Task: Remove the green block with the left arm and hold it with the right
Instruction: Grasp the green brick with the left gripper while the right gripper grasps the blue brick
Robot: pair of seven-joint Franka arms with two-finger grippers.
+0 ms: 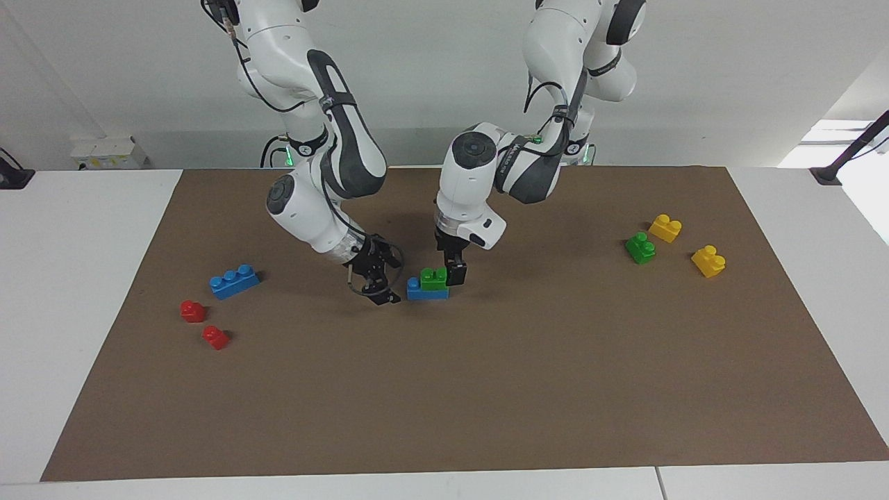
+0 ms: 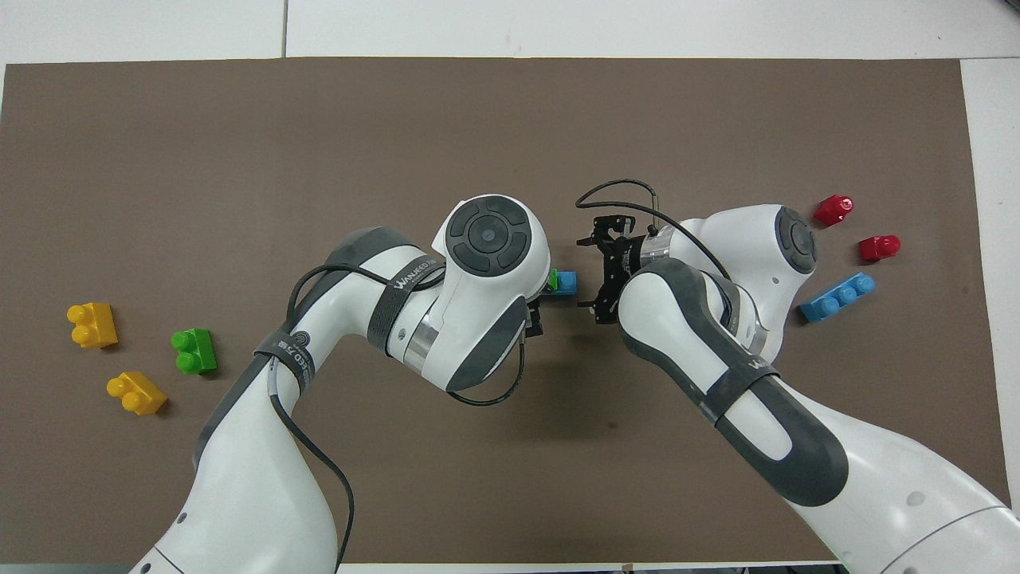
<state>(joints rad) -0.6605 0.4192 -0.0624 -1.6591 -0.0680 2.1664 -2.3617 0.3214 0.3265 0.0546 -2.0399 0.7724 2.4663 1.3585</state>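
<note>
Going across the facing view: the right gripper (image 1: 380, 286), fingers spread, is hovering just beside the blue brick (image 1: 425, 292), not yet bracing it. The green block (image 1: 434, 278) is sitting on that brick mid-mat, unremoved. The left gripper (image 1: 455, 272) is hovering close to the block; I cannot tell whether it is clenched. Both the holding and the pulling off appear left to do.

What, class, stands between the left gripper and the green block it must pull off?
Nothing visible. The left gripper is already at the green block, which sits on a blue brick. The right gripper is beside that blue brick, toward the right arm's end of the table.
</note>
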